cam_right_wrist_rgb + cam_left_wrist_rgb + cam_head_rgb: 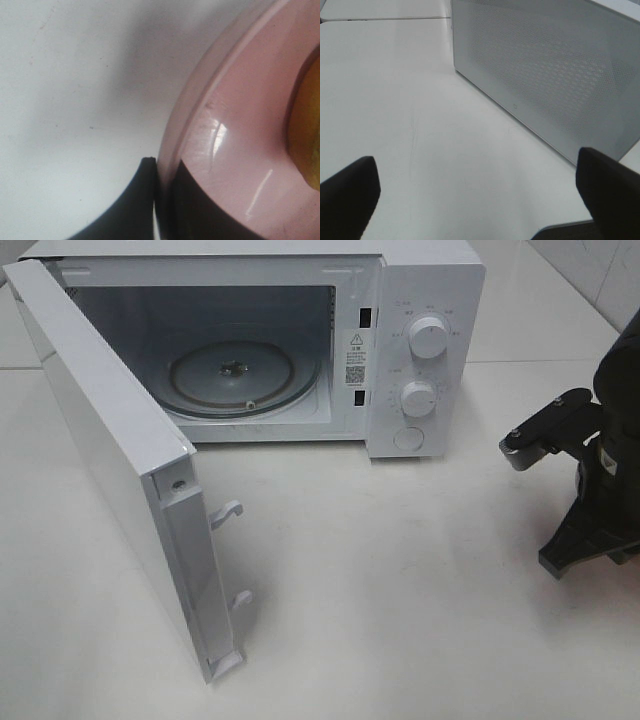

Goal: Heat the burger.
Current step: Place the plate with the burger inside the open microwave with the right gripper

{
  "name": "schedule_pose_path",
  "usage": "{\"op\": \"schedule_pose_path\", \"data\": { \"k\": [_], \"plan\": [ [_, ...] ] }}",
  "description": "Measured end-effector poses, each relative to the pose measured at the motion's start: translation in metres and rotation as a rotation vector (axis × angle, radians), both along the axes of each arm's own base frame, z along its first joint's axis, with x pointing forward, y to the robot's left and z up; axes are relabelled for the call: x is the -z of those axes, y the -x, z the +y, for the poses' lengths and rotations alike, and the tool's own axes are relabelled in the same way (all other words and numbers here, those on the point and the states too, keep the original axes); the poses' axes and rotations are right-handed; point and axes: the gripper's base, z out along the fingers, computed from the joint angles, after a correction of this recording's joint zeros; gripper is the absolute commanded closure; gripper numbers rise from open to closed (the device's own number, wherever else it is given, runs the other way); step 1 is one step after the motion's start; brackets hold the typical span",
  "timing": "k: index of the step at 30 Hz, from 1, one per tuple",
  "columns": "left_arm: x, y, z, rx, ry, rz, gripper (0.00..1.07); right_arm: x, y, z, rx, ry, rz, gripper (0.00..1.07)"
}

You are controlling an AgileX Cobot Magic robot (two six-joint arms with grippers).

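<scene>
While right gripper (162,169) pinches plate (235,115) rim | burger (306,130) sits farther in

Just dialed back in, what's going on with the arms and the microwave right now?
The microwave stands with its door swung wide and the turntable bare. The right pincer is shut on the rim of a pink plate, off to the right of the oven; a bit of the burger shows on it. The left pincer is open, holding nothing, near the door's outer face.
</scene>
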Motion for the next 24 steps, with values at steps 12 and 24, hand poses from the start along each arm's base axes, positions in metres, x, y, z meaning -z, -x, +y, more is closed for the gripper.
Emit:
{"op": "schedule_pose_path", "data": {
  "k": [12,24],
  "plan": [
    [0.000,0.000,0.000,0.000,0.000,0.000,0.06,-0.018,0.024,0.008,-0.058,0.000,-0.029,1.07],
    [0.000,0.000,0.000,0.000,0.000,0.000,0.06,-0.031,0.039,0.021,-0.136,-0.011,-0.062,1.07]
  ]
}}
